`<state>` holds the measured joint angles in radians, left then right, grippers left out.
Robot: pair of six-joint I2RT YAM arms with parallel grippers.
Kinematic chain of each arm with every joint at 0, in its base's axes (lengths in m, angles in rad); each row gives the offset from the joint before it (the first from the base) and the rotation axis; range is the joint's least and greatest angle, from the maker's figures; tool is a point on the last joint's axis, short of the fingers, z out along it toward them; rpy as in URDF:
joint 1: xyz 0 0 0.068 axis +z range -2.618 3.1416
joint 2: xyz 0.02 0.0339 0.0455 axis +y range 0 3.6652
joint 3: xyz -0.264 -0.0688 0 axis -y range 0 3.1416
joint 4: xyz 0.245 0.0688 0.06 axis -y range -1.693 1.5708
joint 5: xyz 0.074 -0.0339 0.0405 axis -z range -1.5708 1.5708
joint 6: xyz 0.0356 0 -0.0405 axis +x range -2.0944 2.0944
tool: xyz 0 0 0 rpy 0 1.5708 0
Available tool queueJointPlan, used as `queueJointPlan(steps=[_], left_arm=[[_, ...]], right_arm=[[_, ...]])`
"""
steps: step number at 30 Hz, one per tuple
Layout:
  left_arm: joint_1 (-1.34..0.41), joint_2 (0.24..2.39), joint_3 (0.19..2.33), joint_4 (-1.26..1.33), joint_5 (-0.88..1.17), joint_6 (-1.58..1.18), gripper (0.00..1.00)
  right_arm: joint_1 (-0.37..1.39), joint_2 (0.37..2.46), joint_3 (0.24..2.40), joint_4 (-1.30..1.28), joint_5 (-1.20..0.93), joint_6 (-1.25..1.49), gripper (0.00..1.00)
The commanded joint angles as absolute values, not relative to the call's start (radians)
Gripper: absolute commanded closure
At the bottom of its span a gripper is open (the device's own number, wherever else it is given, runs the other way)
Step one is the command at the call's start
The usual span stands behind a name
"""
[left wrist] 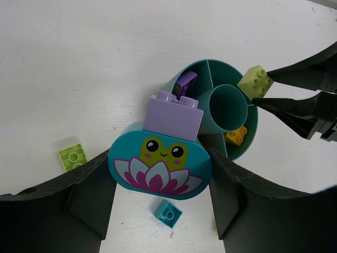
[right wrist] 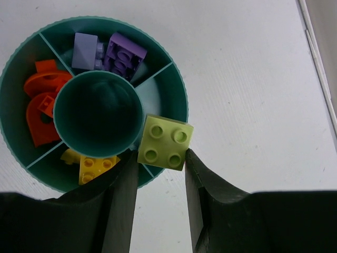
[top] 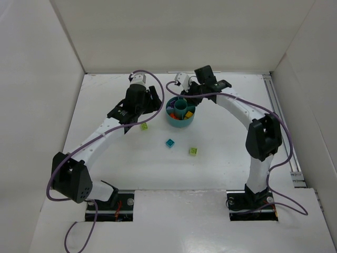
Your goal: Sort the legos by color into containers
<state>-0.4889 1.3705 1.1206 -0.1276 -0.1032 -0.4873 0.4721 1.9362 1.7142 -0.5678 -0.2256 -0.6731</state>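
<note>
The round teal dish (right wrist: 182, 101) has wedge containers around a central cup (right wrist: 97, 110). Purple legos (right wrist: 113, 52), orange ones (right wrist: 42, 100) and a yellow one (right wrist: 95, 166) lie in separate wedges. My right gripper (right wrist: 160, 158) is shut on a lime green brick (right wrist: 165, 141), held at its fingertips over the dish's rim beside an empty wedge. My left gripper (left wrist: 158, 171) is shut on a teal oval piece printed with a frog and lotus (left wrist: 158, 168), with a lilac brick (left wrist: 174, 115) stuck on top. It hangs just left of the dish (top: 180, 122).
Loose on the table lie a lime plate (left wrist: 71, 156), a teal brick (left wrist: 169, 213) and another lime brick (top: 193, 151), two of them in front of the dish and a lime one to its left. White walls enclose the table on the left, back and right.
</note>
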Motion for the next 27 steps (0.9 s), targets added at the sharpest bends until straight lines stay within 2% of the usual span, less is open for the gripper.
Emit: queueJointPlan(steps=[1,8,18,20,22,27], left_arm=[[-0.488,1.348,1.135,-0.107,-0.089,-0.485,0.80],[-0.488,1.348,1.135,-0.107,-0.080,-0.494,0.80],[-0.488,1.330,1.117,-0.107,-0.060,-0.494,0.80],[-0.488,1.321,1.108,-0.107,-0.060,-0.503,0.80],[-0.488,1.321,1.108,-0.107,-0.060,-0.503,0.80],[-0.488,1.331,1.108,-0.098,-0.051,-0.503,0.80]], right_arm=[[0.468,1.939,1.756,-0.535,-0.264,-0.653,0.69],[0.457,1.970,1.756,-0.526,-0.270,-0.632,0.59],[0.420,1.977,1.778,-0.473,-0.304,-0.594,0.58],[0.410,1.968,1.766,-0.463,-0.314,-0.583,0.57],[0.410,1.968,1.766,-0.474,-0.314,-0.583,0.51],[0.410,1.977,1.766,-0.483,-0.324,-0.594,0.50]])
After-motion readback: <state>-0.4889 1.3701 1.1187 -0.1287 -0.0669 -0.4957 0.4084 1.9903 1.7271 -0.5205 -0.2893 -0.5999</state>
